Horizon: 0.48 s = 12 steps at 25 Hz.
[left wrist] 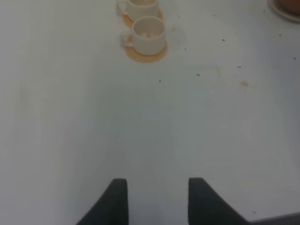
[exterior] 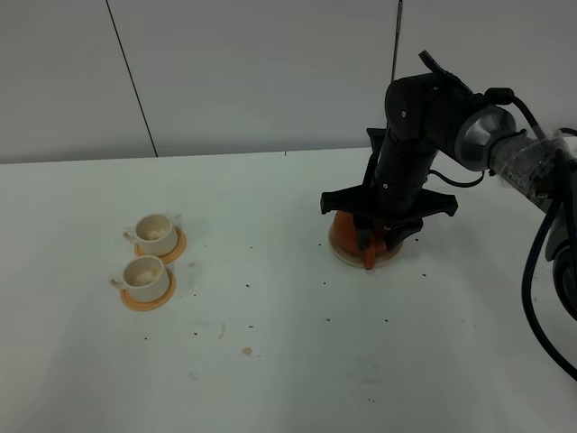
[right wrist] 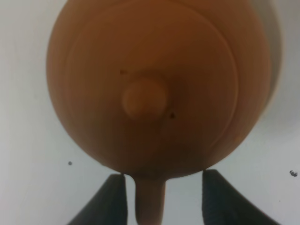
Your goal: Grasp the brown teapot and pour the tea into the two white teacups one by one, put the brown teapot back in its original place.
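Observation:
The brown teapot (exterior: 343, 233) sits on its beige coaster (exterior: 389, 261) at the right of the table. My right gripper (exterior: 370, 245) hangs straight over it. In the right wrist view the lid knob (right wrist: 144, 97) faces the camera, and the loop handle (right wrist: 150, 201) lies between the fingers (right wrist: 115, 199) with a gap on each side, so the right gripper (right wrist: 164, 176) is open. The two white teacups (exterior: 155, 233) (exterior: 144, 277) stand on orange saucers at the left. My left gripper (left wrist: 158, 199) is open over bare table, short of the cups (left wrist: 149, 31).
Small dark specks and a brownish stain (exterior: 246, 351) mark the white table (exterior: 288, 379). The right arm's cables (exterior: 536, 271) hang at the right edge. A white panelled wall (exterior: 252, 72) runs behind the table.

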Each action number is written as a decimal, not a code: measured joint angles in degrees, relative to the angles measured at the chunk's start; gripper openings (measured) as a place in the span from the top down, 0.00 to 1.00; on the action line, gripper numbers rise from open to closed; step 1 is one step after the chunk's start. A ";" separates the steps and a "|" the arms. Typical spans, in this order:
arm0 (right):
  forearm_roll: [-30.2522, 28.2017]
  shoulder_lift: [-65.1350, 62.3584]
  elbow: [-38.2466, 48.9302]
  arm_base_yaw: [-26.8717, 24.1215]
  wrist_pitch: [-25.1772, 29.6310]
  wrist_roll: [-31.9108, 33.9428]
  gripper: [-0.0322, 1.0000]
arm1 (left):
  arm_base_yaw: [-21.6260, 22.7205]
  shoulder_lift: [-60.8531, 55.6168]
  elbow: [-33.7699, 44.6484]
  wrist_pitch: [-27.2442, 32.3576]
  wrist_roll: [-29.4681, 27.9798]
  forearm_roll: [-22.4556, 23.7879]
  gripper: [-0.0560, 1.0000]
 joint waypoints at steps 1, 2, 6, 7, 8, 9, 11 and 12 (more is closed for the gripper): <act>0.00 0.00 0.00 0.00 0.00 0.00 0.62 | 0.00 0.00 0.00 0.00 0.00 0.00 0.59; 0.00 0.00 0.00 0.00 0.00 0.00 0.62 | 0.00 0.00 0.00 0.00 0.00 0.00 0.59; 0.00 0.05 0.00 0.00 0.06 0.00 0.64 | 0.00 0.00 0.00 0.00 0.00 0.00 0.59; 0.00 0.05 0.00 0.00 0.06 0.00 0.64 | 0.00 0.00 0.00 0.00 0.00 0.00 0.59; 0.00 0.05 0.00 0.00 0.06 0.00 0.64 | 0.00 0.00 0.00 0.00 0.00 0.00 0.59; 0.00 0.05 0.00 0.00 0.06 0.00 0.64 | 0.00 0.00 0.00 0.00 0.00 0.00 0.59; 0.00 0.05 0.00 0.00 0.06 0.00 0.64 | 0.00 0.00 0.00 0.00 0.00 0.00 0.59; 0.00 0.05 0.00 0.00 0.06 0.00 0.64 | 0.00 0.00 0.00 0.00 0.00 0.00 0.59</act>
